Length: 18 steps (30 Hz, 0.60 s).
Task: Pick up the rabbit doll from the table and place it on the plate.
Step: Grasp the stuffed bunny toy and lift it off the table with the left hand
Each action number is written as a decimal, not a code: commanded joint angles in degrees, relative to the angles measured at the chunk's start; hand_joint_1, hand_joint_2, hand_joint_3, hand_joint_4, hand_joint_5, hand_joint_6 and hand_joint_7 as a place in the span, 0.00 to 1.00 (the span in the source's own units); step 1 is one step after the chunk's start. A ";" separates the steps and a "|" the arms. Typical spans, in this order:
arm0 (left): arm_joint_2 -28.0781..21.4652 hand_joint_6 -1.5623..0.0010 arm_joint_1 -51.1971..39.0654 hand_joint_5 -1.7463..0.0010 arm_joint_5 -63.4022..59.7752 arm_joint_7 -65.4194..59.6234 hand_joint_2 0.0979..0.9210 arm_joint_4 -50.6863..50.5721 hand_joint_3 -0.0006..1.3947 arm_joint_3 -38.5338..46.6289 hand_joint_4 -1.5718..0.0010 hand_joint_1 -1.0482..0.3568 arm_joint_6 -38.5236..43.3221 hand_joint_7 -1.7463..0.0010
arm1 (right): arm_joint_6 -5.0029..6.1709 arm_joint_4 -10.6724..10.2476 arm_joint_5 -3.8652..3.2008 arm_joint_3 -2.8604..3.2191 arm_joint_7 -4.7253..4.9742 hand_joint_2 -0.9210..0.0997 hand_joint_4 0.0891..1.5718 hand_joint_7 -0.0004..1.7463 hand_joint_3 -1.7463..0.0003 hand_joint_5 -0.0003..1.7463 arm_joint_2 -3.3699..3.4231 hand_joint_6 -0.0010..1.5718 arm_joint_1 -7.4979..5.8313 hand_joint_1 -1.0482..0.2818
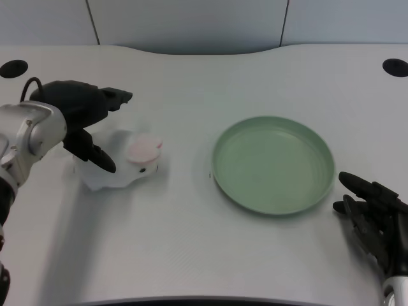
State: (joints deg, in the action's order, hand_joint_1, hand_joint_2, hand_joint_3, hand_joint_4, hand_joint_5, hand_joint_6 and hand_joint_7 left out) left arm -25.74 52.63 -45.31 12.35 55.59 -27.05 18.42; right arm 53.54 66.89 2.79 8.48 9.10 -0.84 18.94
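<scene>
Head view of the white surface (191, 242), read from left to right. At far left, the silver left forearm (29, 137) enters from the frame edge and carries the black left hand (80, 115). The hand is poised over the rear of the rabbit doll (121, 166) with its fingers spread apart: upper fingers (115, 97) point toward the right above the doll, and a lower finger (97, 156) overlaps the doll's back in the picture. Whether that finger touches the doll cannot be told; the hand encloses nothing. The doll, white with a pink patch on its head, lies on the surface, its head toward the right. Well to its right, apart from it, the green plate (223, 182) rests on the surface near centre. Two dark round holes (14, 69) mark the far corners of the surface.
</scene>
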 commanded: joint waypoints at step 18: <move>9.01 0.97 7.02 0.99 -2.44 -5.09 0.99 18.89 0.00 -9.59 0.99 0.00 -4.93 1.00 | 0.60 -1.13 -0.12 0.26 0.64 0.00 0.39 0.00 0.82 0.49 -1.21 0.58 -2.17 0.52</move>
State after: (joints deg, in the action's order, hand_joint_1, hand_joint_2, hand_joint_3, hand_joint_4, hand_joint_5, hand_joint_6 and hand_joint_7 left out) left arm -16.41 59.06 -46.96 8.27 73.70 -35.83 13.97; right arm 54.44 66.60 3.09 8.41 9.84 -0.94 17.85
